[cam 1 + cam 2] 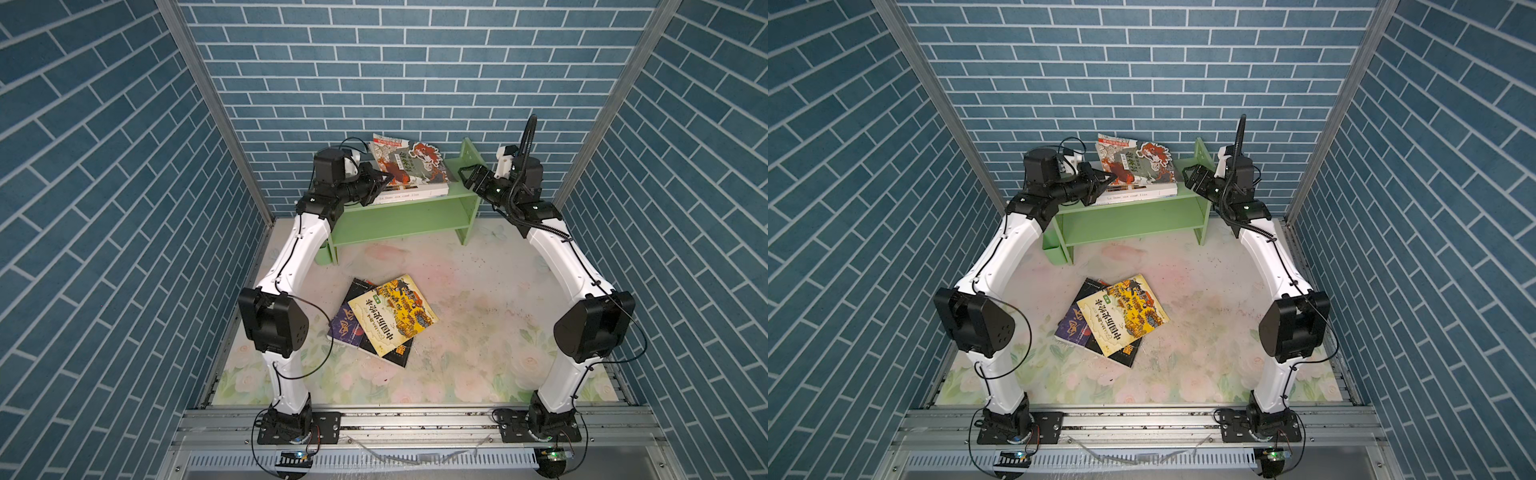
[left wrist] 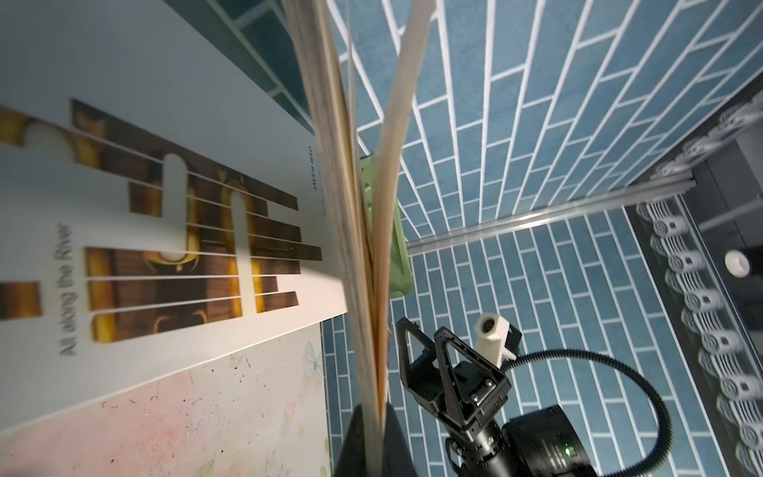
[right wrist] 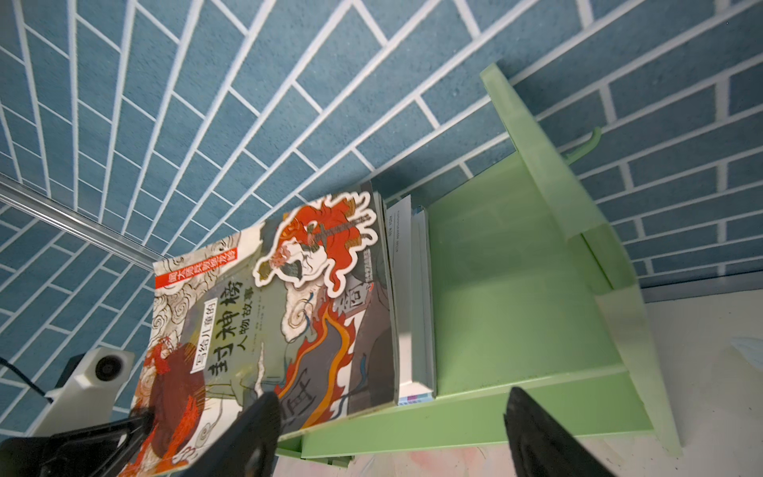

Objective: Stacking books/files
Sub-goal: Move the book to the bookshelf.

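Placement on the green shelf point(image 1: 407, 216) looks to be the step in hand. Left gripper point(image 1: 386, 179) has its fingers point(image 2: 355, 446) pressed together on one edge of the red-green beast book point(image 1: 409, 164), with pages fanning out of the pinch in the left wrist view. The book lies atop the white books point(image 1: 415, 194) on the shelf's top board, gripped end bowed up, far end resting. Right gripper point(image 1: 466, 174) hovers just beside the shelf's other end, fingers point(image 3: 545, 437) spread, holding nothing. Yellow illustrated book point(image 1: 392, 313) lies over the purple book point(image 1: 347, 328) and black book point(image 1: 395, 353) on the worktop point(image 1: 478, 291). Next move, by my reading: lower and square the book before release. The thin pinch may let pages slip.
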You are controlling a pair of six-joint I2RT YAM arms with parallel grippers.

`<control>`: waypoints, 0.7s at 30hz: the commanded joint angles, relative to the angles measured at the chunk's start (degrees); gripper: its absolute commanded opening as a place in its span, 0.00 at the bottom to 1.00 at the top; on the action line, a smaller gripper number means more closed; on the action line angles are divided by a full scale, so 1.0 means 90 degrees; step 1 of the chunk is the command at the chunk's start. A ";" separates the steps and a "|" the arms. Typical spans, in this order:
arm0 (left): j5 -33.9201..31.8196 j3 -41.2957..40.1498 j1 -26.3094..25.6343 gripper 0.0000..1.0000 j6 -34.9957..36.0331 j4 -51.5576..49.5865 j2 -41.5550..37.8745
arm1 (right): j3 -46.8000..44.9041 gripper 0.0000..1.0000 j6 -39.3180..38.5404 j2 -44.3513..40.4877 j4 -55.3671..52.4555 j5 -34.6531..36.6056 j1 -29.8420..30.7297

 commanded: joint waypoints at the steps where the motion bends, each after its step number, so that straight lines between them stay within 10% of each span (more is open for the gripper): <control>1: 0.0517 0.0576 0.0230 0.00 0.0764 -0.0900 0.0389 | 0.0294 0.86 0.0159 0.0082 0.0070 -0.0157 -0.0071; 8: 0.0491 0.2024 0.0501 0.00 0.1264 -0.1961 0.1054 | 0.0452 0.86 0.0140 0.0175 0.0019 -0.0258 -0.0122; 21: 0.0814 0.1936 0.0505 0.02 0.0756 -0.1350 0.1259 | 0.0890 0.85 0.0145 0.0557 0.0071 -0.0771 -0.0092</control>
